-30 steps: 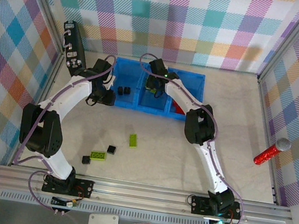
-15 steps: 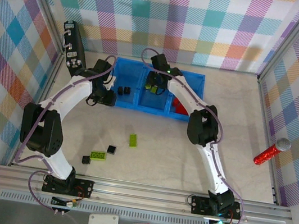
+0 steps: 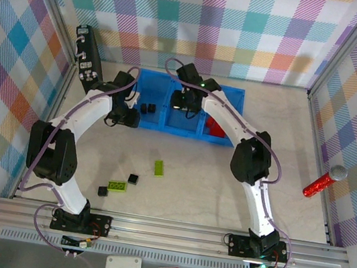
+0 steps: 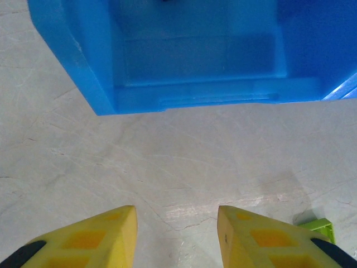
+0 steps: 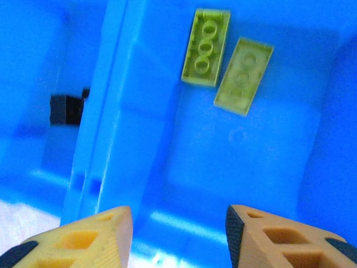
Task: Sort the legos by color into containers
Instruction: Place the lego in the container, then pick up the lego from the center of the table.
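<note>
Bricks first: the blue tray (image 3: pixel 236 92) sits toward the far side of the table (image 3: pixel 212 180), and all three compartments already have something in them. The left compartment holds two black cubes (image 3: pixel 147 109). The middle one has two lime-green bricks (image 5: pixel 205 47) lying flat just beside each other. The right one shows some red pieces (image 3: pixel 215 125), partly hidden behind the arm.

Out on the bare table, well apart from the tray, there's a loose green brick (image 3: pixel 159 168) with a black cube (image 3: pixel 133 178) near it. Closer to the arm bases there's a studded green brick (image 3: pixel 116 185) with a second black cube (image 3: pixel 103 191) just beside it.

The right gripper (image 5: pixel 177 218) hovers over the middle compartment, above the two green ones. Its fingers are parted a moderate way with nothing between them. The left gripper (image 4: pixel 175 215) is low over the table just outside the tray's near left corner. It's also parted and empty, and isn't touching the tray.

Off to the sides, a black case (image 3: pixel 85 57) sits by the far left wall and a red-and-silver stick thing (image 3: pixel 324 182) lies on the right.
</note>
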`<state>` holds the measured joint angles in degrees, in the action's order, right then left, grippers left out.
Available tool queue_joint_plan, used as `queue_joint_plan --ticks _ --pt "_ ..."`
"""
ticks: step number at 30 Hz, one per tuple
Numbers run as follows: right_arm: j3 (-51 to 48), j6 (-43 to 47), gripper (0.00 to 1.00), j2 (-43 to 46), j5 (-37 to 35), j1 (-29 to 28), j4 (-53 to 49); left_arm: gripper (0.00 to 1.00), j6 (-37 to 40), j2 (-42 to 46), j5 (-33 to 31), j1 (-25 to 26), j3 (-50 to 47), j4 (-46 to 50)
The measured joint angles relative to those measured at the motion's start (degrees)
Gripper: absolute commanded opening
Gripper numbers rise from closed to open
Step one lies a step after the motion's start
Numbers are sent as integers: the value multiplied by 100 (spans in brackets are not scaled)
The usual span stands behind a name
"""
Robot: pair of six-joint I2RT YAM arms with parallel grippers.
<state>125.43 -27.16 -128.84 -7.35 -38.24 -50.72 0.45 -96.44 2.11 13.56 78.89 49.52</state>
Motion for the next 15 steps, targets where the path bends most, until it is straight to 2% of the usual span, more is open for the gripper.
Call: queue_joint_plan --ticks 15 --pt "-2282 -608 49 1480 146 -804 -205 42 -236 -337 17 245 184 63"
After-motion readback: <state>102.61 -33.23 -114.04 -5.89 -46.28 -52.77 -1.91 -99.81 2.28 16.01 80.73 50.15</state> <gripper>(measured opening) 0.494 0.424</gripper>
